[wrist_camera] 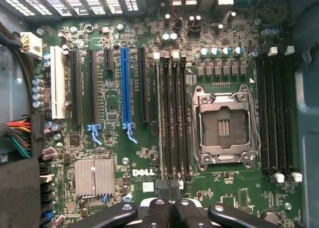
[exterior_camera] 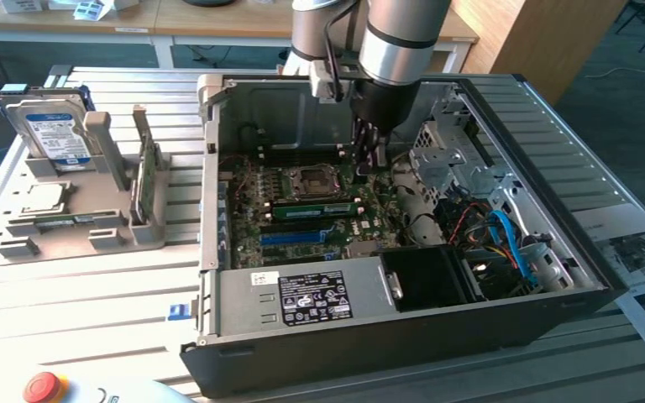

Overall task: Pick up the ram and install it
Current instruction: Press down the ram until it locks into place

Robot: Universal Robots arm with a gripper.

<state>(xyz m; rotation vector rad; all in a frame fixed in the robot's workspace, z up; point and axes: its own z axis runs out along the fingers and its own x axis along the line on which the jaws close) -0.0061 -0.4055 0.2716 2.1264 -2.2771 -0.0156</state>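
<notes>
The hand, pressed together, hangs inside the case over the memory slots beside the processor socket, where the ram lies seated; misalignment risks striking the board.

The ram, a long, narrow, thin green circuit-board stick with a row of small black chips along its face, stands on its long edge in a memory slot of the green motherboard inside the open black computer case. In the exterior view it sits just at 6 o'clock of the square metal processor socket, its length running from 9 o'clock to 3 o'clock. It looks level and upright.
</notes>
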